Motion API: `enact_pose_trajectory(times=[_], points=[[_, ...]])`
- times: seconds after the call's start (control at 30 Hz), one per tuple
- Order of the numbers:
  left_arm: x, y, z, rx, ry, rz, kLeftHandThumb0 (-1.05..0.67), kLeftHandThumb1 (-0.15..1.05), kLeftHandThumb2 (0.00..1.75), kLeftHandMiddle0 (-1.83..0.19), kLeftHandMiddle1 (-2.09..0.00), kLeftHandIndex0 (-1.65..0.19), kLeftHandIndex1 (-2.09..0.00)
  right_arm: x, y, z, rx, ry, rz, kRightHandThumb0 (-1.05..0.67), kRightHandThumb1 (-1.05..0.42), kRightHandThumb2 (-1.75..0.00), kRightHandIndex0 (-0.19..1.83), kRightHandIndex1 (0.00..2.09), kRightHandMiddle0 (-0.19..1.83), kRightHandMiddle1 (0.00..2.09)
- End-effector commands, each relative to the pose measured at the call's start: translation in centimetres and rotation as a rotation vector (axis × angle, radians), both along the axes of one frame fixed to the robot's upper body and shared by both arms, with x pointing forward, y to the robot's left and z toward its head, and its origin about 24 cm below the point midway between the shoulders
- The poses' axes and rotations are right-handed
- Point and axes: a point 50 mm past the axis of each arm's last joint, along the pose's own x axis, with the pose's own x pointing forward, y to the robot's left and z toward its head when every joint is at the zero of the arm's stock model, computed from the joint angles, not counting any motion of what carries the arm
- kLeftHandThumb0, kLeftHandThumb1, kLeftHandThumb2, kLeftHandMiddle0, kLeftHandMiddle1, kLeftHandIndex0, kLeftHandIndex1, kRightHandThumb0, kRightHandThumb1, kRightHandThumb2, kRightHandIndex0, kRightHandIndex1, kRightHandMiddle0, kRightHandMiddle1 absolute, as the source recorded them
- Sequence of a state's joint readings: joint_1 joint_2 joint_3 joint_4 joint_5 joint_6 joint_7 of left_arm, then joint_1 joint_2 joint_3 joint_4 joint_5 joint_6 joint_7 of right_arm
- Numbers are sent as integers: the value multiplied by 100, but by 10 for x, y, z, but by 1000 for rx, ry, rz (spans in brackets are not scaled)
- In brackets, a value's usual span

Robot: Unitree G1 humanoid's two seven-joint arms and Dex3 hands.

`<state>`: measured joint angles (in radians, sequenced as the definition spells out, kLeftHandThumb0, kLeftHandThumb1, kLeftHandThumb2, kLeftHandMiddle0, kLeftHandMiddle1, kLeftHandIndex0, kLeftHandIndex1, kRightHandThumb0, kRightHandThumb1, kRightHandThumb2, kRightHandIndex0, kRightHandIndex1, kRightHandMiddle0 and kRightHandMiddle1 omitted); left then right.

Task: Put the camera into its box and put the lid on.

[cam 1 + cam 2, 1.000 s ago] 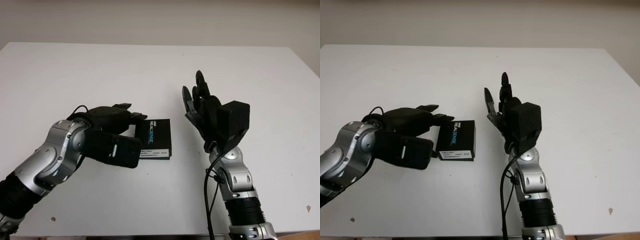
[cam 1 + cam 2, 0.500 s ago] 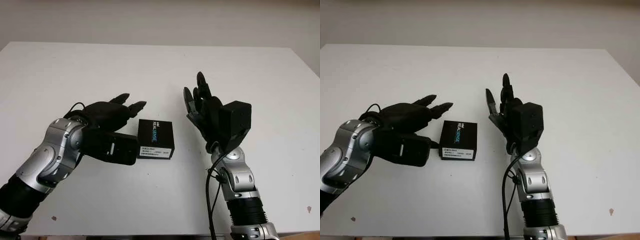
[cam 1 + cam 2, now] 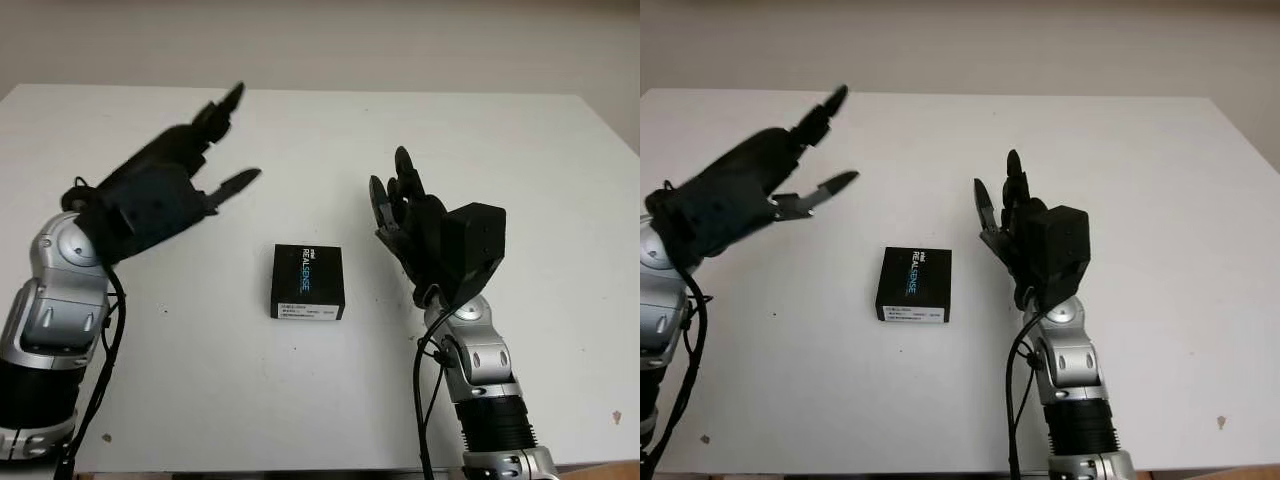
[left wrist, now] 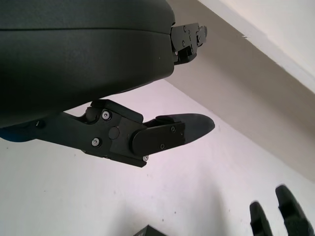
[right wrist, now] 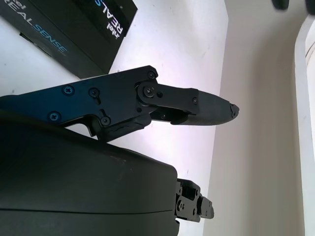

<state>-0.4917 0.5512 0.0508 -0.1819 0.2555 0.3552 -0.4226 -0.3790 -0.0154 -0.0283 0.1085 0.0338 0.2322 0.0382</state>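
**Closed RealSense box sits alone between two empty robot hands**

The black RealSense box [image 3: 308, 282] lies lid-on, flat on the white counter [image 3: 500, 130], midway between both arms. The left robot hand [image 3: 165, 185] hangs open above the counter, well apart from it; the right robot hand [image 3: 405, 215] stands open just beside it. The box looks rigid, light and smooth-sided, so it is probably best gripped across opposite side walls.
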Motion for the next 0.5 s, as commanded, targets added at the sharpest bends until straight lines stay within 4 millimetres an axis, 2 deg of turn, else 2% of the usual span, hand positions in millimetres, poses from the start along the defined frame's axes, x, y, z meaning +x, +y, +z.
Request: enact_pose_trajectory(times=[0.0,0.1,0.27,0.37,0.47], points=[[1,3,-4,-74,-4,23,-42,105,52,14,-3,19,0,1,-3,7,-7,-23,-2,-69,-105,-51,-15,5,-13,5],[3,4,-8,-213,-42,45,-46,105,46,19,-1,19,0,1,-3,8,-3,-28,-1,-69,-105,-51,-15,5,-14,5],[6,11,-28,-717,-108,42,-63,105,48,19,0,19,0,3,-6,11,20,-54,18,-68,-105,-54,-18,4,-18,4],[3,12,-43,-837,-140,39,-69,105,53,19,0,19,0,4,-9,14,38,-81,32,-66,-105,-57,-19,2,-19,3],[1,13,-54,-880,-157,34,-72,105,55,19,0,19,0,5,-10,16,44,-105,37,-64,-105,-58,-19,1,-19,2]])
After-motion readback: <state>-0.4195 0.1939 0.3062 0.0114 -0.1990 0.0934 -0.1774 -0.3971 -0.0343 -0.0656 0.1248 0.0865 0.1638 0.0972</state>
